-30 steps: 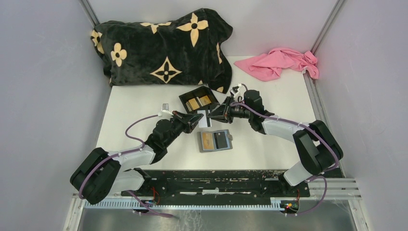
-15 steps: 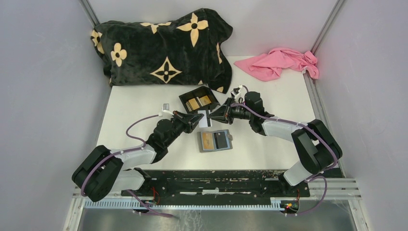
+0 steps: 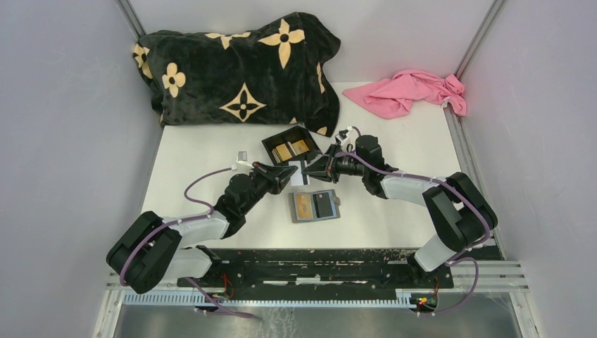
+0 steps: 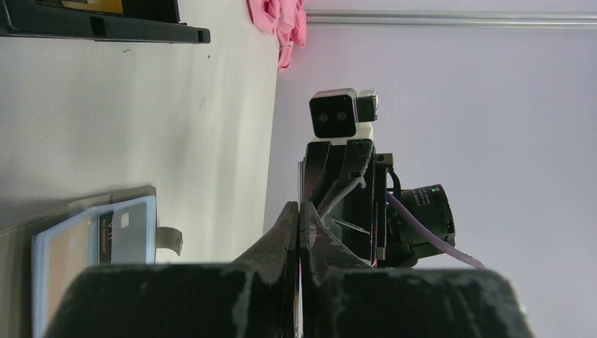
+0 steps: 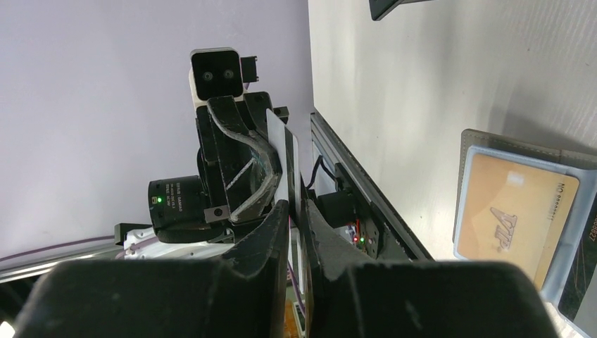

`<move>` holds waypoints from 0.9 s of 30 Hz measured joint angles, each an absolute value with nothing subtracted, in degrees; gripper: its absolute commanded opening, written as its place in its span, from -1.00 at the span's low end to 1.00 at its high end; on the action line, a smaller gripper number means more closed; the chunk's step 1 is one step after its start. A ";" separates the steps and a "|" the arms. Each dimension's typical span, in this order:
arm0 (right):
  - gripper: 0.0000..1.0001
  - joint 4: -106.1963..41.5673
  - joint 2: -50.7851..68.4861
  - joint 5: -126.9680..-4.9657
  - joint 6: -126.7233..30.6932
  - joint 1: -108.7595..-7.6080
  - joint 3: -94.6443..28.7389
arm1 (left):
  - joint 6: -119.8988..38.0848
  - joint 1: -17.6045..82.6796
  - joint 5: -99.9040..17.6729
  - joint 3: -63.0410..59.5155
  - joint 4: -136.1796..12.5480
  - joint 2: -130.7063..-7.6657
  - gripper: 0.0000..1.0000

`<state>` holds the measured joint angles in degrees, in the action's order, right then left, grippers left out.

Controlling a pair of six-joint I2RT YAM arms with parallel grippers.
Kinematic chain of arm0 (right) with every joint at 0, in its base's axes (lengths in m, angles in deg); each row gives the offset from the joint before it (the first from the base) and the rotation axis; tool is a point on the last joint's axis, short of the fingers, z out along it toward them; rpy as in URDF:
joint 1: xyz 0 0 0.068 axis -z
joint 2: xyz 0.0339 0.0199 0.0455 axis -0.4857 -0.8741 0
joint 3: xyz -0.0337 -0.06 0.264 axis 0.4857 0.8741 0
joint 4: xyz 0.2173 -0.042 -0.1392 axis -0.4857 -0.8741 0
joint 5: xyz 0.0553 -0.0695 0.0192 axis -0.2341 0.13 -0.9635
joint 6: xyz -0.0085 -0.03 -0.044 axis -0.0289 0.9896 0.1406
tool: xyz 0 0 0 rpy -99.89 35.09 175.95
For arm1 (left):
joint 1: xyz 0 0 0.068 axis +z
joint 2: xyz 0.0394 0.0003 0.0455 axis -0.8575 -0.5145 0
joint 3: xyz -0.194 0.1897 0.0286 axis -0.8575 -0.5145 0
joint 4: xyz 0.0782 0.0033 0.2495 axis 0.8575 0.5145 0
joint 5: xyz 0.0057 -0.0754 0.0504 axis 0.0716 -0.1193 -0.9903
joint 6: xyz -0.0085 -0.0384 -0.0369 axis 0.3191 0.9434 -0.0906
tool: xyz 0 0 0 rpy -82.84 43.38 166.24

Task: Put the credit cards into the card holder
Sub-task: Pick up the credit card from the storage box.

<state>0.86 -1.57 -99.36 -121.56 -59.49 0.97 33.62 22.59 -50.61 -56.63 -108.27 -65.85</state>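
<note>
"NO" is read at the 3 o'clock end of the gold card (image 5: 517,211). A slanted logo resembling "VIP" is seen mid-face. Digits starting "228" are seen on the black card (image 5: 583,274), with the rest cut off. Other print is too small to be read.

Both cards are seated in the open card holder (image 3: 315,217), which is laid flat on the counter (image 3: 204,151). Its long axis is set 9 to 3. The gold card is at 9 and the black card at 3, with the clasp tab out at 3.

A silver card (image 3: 298,174) is held above the counter, at 12 o'clock of the holder. Its face is turned to the top camera and its long axis is set 12 to 6.

The left tool (image 4: 299,209) is pinched fully closed on the card's 9 o'clock edge. The right tool (image 5: 296,209) is set astride the 3 o'clock edge with its jaws narrowly apart. Whether they press on the card cannot be told.

A black box (image 3: 271,143) holding gold-toned cards is seen at 11 o'clock of the held card.

The layout and the card face are given best by the top view. In the left wrist view the card is reduced to a thin edge. The writing is given best by the right wrist view.
</note>
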 measured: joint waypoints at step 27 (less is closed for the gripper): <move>-0.98 -38.68 7.61 -93.50 -92.62 -60.52 -12.78 | 31.54 22.63 -50.22 -55.74 -98.26 -63.16 0.03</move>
